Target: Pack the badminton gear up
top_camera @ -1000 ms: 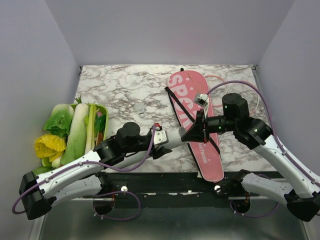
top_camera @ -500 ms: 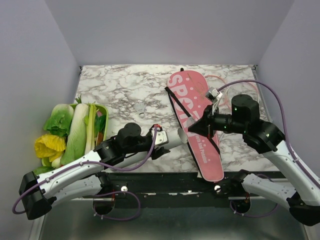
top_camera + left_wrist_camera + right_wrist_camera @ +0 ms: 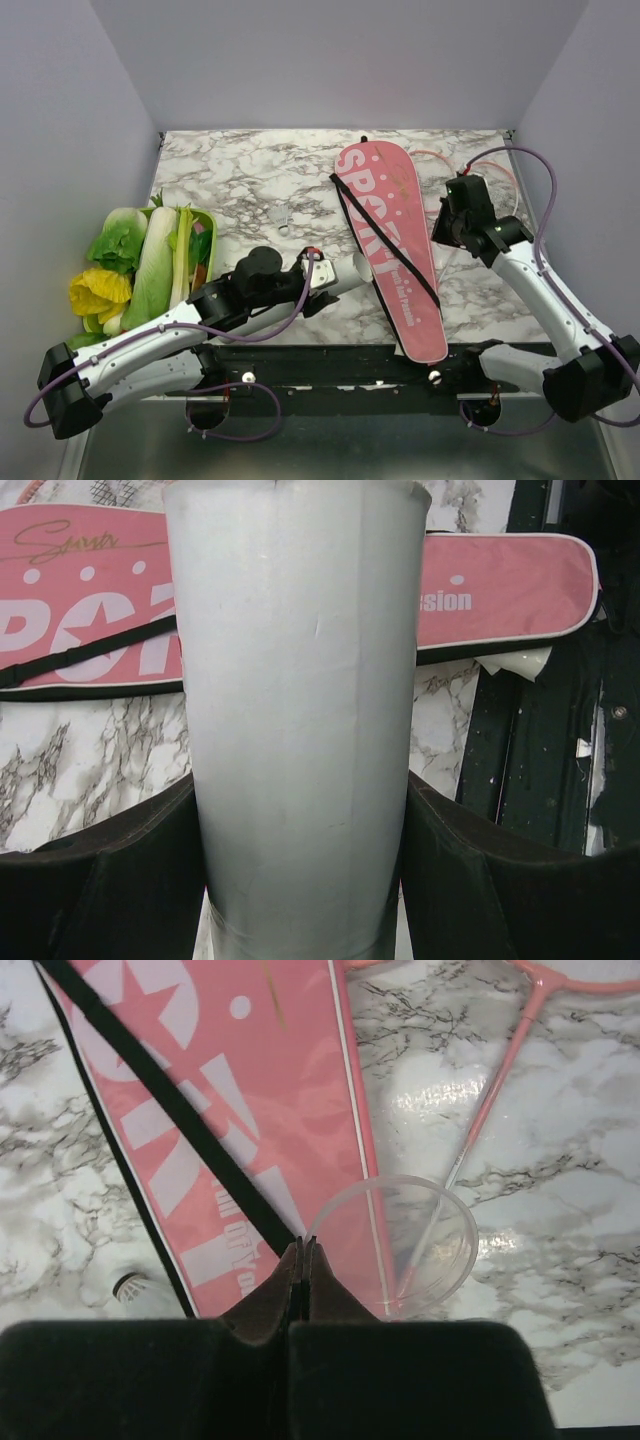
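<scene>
My left gripper [image 3: 325,278] [image 3: 300,865] is shut on the white tube [image 3: 347,271] [image 3: 300,680], which lies level with its end toward the pink "SPORT" cover [image 3: 390,240] [image 3: 80,620]. The cover lies flat with its black strap [image 3: 170,1110] across it. My right gripper [image 3: 447,228] [image 3: 302,1245] hangs over the cover's right edge [image 3: 300,1080], its tips shut on the rim of a clear round lid [image 3: 400,1250]. A thin pink racket [image 3: 432,154] [image 3: 500,1090] lies to the right of the cover. A small white shuttlecock [image 3: 130,1287] rests beside the cover's other edge.
A green tray of leafy vegetables [image 3: 205,218] stands at the table's left side. A small pale object [image 3: 282,218] lies on the marble mid-table. The black front rail [image 3: 330,360] [image 3: 530,730] runs along the near edge.
My right gripper has drawn away from the tube's end, moving right and back over the cover's far side with the clear lid. The left arm and tube have stayed put.
</scene>
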Controlling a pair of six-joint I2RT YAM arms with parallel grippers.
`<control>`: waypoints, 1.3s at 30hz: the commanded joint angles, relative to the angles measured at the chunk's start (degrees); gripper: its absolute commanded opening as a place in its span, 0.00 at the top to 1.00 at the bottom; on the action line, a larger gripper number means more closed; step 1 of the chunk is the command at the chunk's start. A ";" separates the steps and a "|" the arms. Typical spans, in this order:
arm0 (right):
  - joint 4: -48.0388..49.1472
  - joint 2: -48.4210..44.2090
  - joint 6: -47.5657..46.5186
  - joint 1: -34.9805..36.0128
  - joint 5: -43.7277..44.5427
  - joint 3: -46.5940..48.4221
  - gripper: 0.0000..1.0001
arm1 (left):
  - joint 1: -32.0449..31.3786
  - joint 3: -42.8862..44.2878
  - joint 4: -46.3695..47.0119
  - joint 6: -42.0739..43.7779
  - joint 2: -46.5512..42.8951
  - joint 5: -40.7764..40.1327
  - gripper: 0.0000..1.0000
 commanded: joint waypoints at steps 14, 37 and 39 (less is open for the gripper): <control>9.26 27.81 0.40 -2.66 -6.76 12.43 0.99 | -0.53 1.92 -0.55 -2.92 -1.77 -5.84 1.00; 9.43 40.48 -0.39 -2.66 -4.21 15.96 0.59 | -0.53 2.54 -1.43 -3.98 -2.03 -8.48 1.00; 9.35 39.08 -0.57 -2.58 -4.65 15.61 0.56 | -0.61 2.62 -1.52 -3.98 -2.03 -8.39 1.00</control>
